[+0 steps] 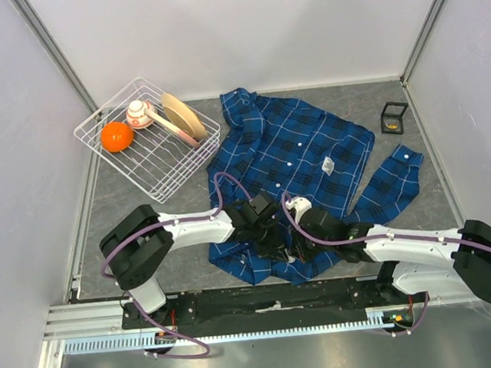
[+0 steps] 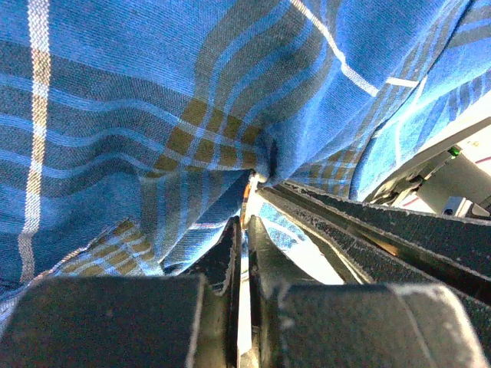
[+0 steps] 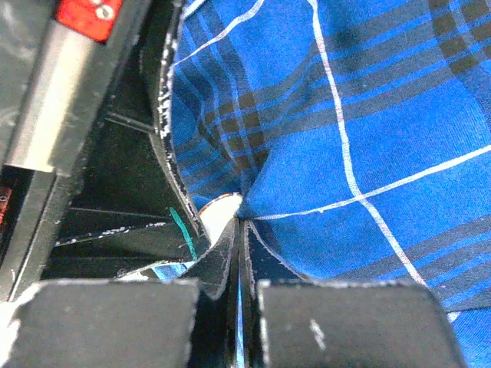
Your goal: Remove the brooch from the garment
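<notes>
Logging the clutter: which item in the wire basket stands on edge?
The tan plate, leaning on its rim; the orange and the pink-and-white piece sit low beside it.

Table (image 1: 368, 102): garment (image 1: 295, 153) spread at centre, one sleeve lying out to the right. Basket (image 1: 103, 106) behind and left of it, holding a round item (image 1: 116, 136) and dishes (image 1: 182, 116); small case (image 1: 394, 118) behind and right. At the garment's near hem the left gripper (image 1: 272, 232) and right gripper (image 1: 292, 247) meet, with a small disc (image 3: 221, 208), possibly the brooch, at the fold between them.
</notes>
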